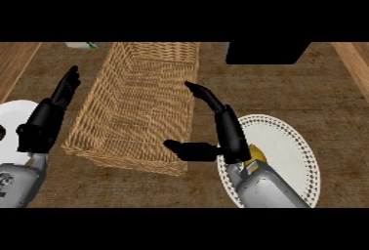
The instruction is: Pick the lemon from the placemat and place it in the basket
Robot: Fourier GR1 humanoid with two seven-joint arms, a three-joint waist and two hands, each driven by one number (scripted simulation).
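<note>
**Lemon half-hidden under the right wrist, hand not on it yet**

So the right hand (216, 139) is sitting over the left edge of the placemat (296, 146), fingers stretched out straight toward the basket (137, 107) and thumb sticking off to the left. It's spread open, not holding anything. The lemon (257, 154) is on the mat, just a sliver of yellow peeking out beside the wrist, so I can't really tell if the palm touches it or just hangs over it.

The left hand (47, 119) is resting open at the left edge, fingers up, partly over a white plate (14, 112).

What could go wrong, I'd guess: the hand looks a bit past the lemon, more toward the basket than on top of it. If the fingers close from there they may grab air or nudge the lemon so it rolls across the mat. Also the basket wall is right beside the thumb, so a sloppy lift could bump it and shove it.
</note>
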